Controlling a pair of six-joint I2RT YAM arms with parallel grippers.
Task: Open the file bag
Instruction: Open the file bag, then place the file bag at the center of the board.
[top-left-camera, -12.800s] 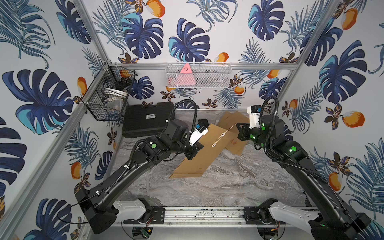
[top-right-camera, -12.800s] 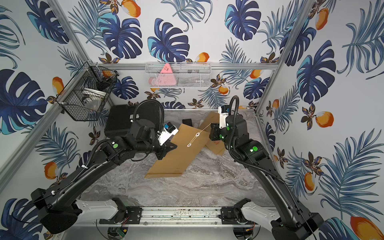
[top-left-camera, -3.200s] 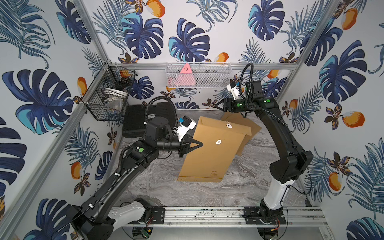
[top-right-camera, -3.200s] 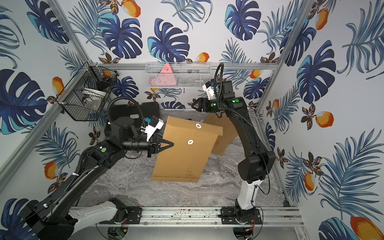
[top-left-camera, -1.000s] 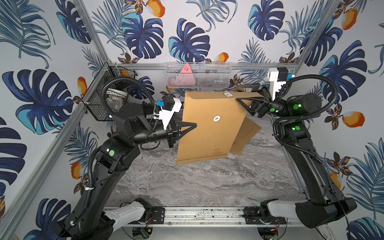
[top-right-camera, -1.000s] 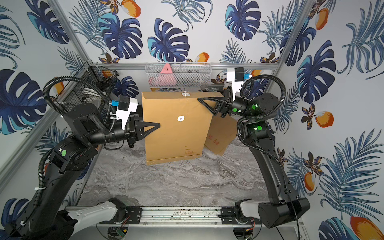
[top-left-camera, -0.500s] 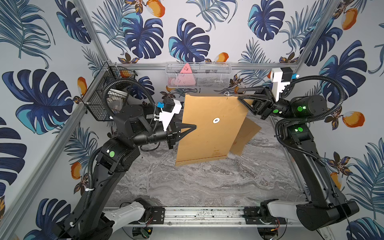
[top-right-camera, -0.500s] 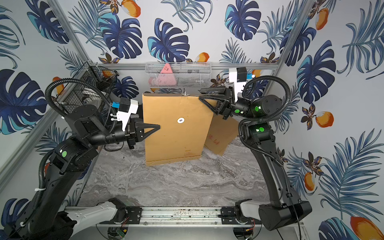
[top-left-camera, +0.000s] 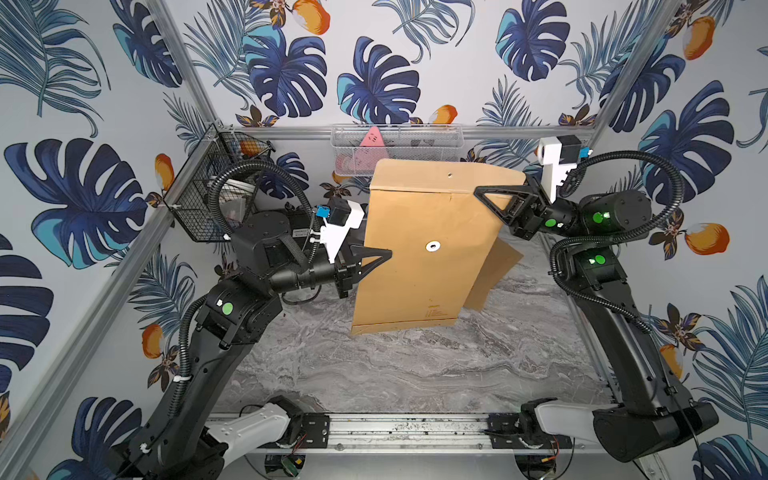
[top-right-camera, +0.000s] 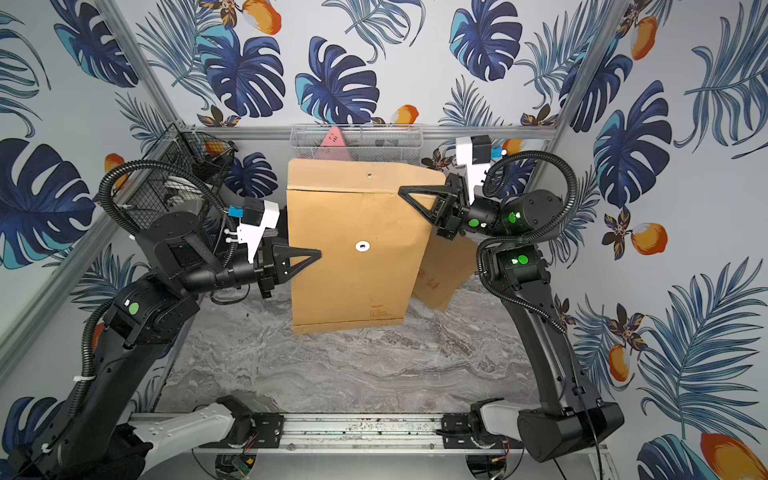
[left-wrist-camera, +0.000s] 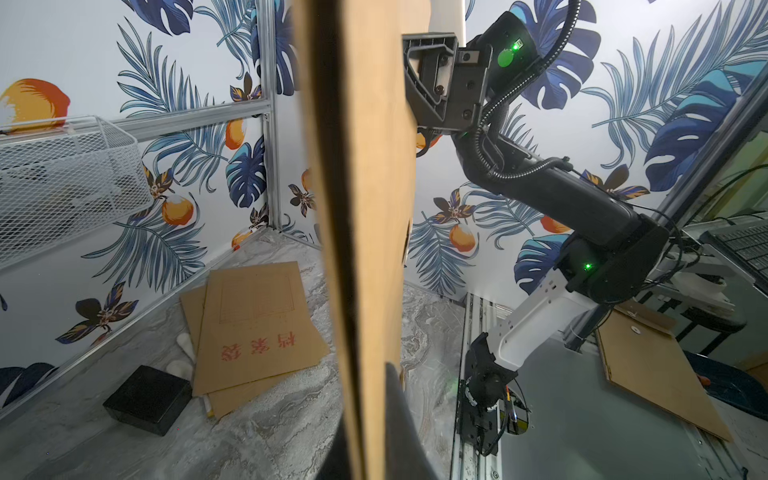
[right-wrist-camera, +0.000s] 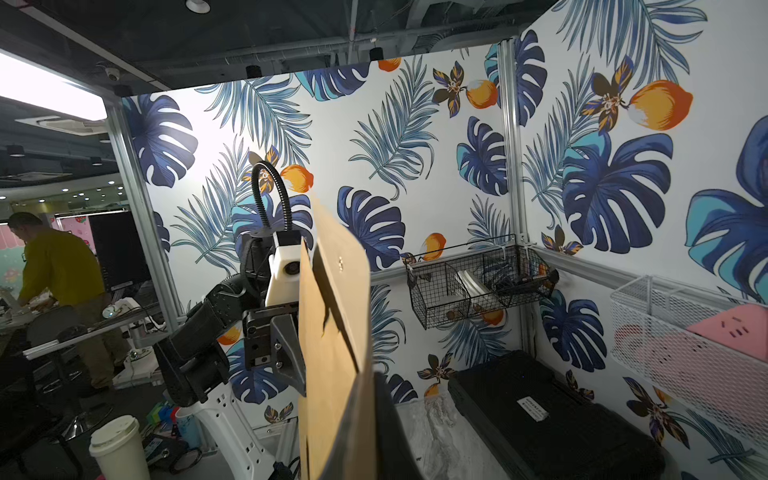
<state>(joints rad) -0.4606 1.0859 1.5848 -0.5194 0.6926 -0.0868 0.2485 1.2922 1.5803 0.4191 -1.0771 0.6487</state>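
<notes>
The file bag (top-left-camera: 415, 286) is held upright over the marble table (top-left-camera: 415, 370), clamped at opposite edges by the closed left gripper (top-left-camera: 389, 252) and right gripper (top-left-camera: 478, 191); flap (top-left-camera: 449, 176) raised, its mouth is judged next to be spread.

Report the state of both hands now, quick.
Left hand: closed, holding the file bag by its side edge.
Right hand: closed, holding the file bag near its top corner.

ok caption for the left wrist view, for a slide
File bag seen edge-on, upright, right gripper shut on it, spare envelopes lying beyond
</notes>
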